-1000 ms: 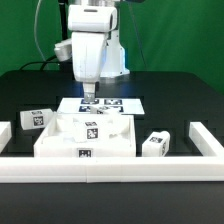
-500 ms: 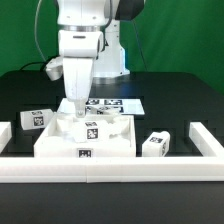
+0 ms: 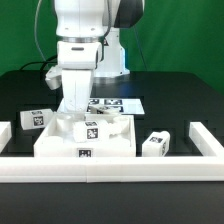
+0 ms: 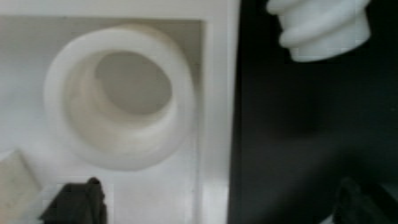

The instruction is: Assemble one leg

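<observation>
Since the leg (image 3: 35, 118) lies loose on the counter (image 3: 180, 100), just off the panel (image 3: 60, 145) on the exterior view's left, nothing looks assembled yet. The pincer (image 3: 72, 110) hangs open and empty astride the panel's edge, beside the corner socket (image 4: 116, 95). Grasping, carrying and screwing in all remain.

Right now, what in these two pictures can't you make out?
- Exterior view: fingertips of the hand blend into the white panel, too small to separate.
- Exterior view: the marker board, partly hidden by the arm.
- Exterior view: the leg at that view's right, tag too small to read.
- Wrist view: a ridged white piece, blurred and cut off by the edge.
</observation>
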Controlling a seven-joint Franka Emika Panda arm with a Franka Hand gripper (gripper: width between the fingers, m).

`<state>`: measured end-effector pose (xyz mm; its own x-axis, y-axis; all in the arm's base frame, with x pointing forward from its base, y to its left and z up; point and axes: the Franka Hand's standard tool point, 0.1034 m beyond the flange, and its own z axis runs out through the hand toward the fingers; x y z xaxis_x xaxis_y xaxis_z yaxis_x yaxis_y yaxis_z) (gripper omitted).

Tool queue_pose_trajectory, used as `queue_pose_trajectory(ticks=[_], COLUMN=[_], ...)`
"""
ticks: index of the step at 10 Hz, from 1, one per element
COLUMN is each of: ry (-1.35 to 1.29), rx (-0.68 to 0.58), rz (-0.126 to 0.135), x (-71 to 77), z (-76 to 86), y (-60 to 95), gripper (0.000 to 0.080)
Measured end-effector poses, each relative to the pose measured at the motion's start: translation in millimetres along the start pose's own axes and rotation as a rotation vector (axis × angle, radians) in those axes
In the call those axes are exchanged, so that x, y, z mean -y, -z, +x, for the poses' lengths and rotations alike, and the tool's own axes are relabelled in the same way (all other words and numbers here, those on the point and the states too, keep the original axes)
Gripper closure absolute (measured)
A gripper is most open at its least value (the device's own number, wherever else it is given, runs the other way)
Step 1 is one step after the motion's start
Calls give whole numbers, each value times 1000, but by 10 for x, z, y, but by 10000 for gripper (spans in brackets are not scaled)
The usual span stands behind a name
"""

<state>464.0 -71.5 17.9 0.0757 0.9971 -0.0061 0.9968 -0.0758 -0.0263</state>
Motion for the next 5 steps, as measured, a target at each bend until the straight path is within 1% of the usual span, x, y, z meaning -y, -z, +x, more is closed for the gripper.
queue_pose_trajectory(ticks=[1,2,3,4,5], ry=[0,-1,-1,-1,-1], rx=[-1,-1,-1,-1,-1], rz=[2,3,4,4,4], x=[-6,-4,-3,-3,-2], z=[0,-2,-2,-1,-1], y=[-20,-29,-29,-30,-31], gripper=[271,271,407,607,732])
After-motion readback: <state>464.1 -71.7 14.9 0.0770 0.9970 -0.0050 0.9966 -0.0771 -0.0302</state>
